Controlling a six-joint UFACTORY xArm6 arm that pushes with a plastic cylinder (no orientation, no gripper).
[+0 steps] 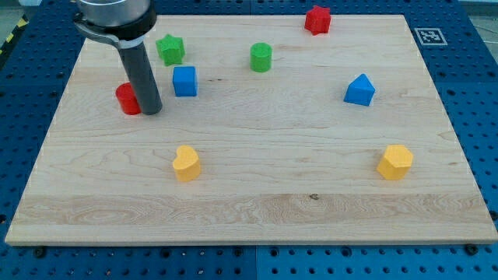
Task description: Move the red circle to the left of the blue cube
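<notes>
The red circle (127, 99) lies on the wooden board at the view's left. The blue cube (184, 80) sits to its right and slightly higher in the view. My tip (152, 111) stands between them, touching or nearly touching the red circle's right side and just below-left of the blue cube. The dark rod hides part of the red circle's right edge.
A green star (170, 49) sits above the blue cube. A green cylinder (261, 57), a red star (317, 19), a blue triangular block (359, 90), a yellow heart (186, 163) and a yellow hexagon (395, 162) lie elsewhere on the wooden board (257, 210).
</notes>
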